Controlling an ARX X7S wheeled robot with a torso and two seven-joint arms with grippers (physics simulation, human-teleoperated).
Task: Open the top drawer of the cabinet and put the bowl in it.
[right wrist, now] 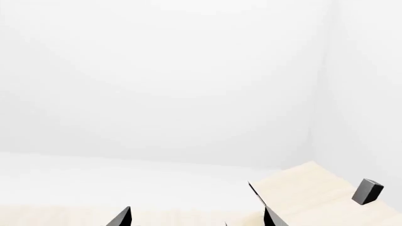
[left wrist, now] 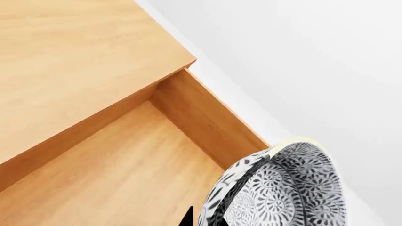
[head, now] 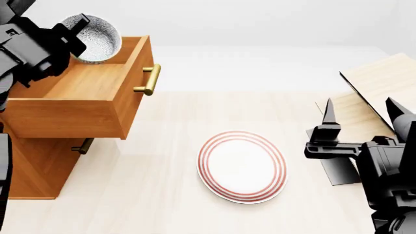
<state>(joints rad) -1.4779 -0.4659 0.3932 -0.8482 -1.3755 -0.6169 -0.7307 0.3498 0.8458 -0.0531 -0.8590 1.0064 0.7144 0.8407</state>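
The orange-brown cabinet stands at the left. Its top drawer is pulled out, brass handle forward. My left gripper is shut on the rim of the speckled bowl and holds it tilted above the drawer's far side. In the left wrist view the bowl hangs over the drawer's side wall, with the drawer floor below and my left gripper pinching the rim. My right gripper is open and empty at the right; it also shows in the right wrist view.
A white plate with red rings lies on the pale table in the middle. A pale tilted-board rack on a black base stands at the right, beside my right gripper, and shows in the right wrist view. A lower drawer's handle shows below.
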